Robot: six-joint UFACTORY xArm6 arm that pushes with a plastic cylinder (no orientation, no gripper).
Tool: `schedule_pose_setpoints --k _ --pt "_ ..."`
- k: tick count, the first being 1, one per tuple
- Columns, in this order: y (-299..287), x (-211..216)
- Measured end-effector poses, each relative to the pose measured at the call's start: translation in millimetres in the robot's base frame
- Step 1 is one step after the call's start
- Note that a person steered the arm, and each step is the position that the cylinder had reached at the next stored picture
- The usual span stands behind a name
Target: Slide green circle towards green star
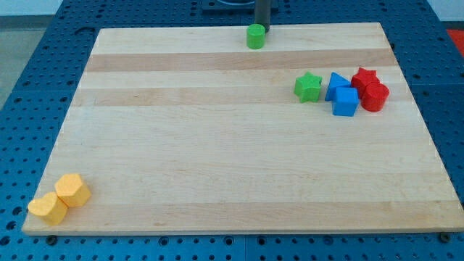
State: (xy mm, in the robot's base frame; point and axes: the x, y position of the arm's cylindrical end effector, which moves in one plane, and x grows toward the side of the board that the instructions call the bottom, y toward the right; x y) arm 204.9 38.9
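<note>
Resting on blue pegboard, pale wooden board; my tip, seemingly touching green circle, no jaws

Board – pale wood, smooth, matt; green circle – matt, plastic-looking.

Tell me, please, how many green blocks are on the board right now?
2: the green circle at the view's top edge, beside my tip, and the green star at the right cluster's left end. None appears hidden.
</note>
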Motion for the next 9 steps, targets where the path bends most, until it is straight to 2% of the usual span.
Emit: schedule_pose_setpoints --k 2,4,6,9 --pt "-5 17" --pt "-35 21" --pt "-36 54" --pt "-37 79"
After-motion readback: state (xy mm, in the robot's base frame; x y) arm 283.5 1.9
